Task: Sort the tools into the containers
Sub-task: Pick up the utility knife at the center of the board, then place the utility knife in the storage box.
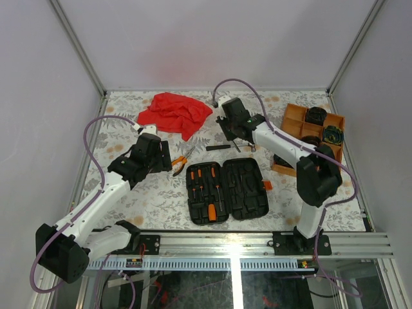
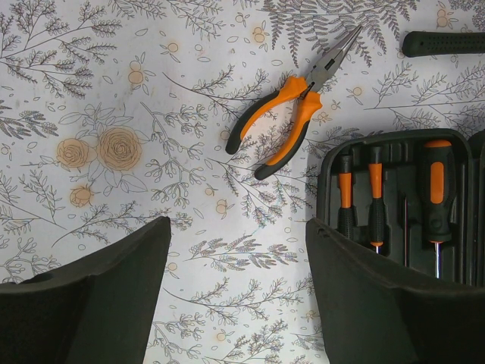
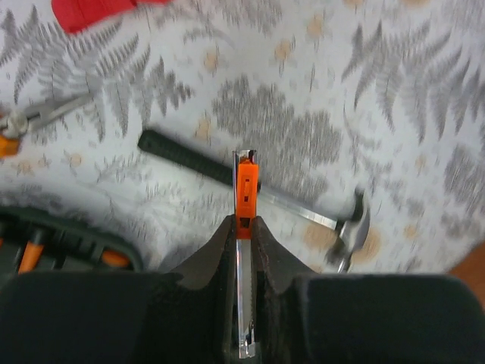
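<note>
We see the right gripper (image 3: 244, 226) pinched shut on a thin orange-and-steel tool (image 3: 245, 186), which stands edge-on between its fingers and sticks out past the tips. Under and just beyond those tips the hammer (image 3: 292, 203) lies flat on the table (image 2: 114, 76), with its black grip to the gripper's left and its steel head to the right. The red cloth (image 3: 91, 11) lies farther ahead on the left, and the orange tray (image 1: 297, 116) with its coiled bundles (image 1: 317, 116) sits off to the right.

The left gripper (image 2: 236, 258) hangs above the table with its fingers spread wide, holding nothing. The pliers (image 2: 292, 114) lie ahead of it, slightly right. The open black case (image 2: 394, 139) sits beside its right finger, with screwdrivers (image 2: 437, 189) in the slots.
</note>
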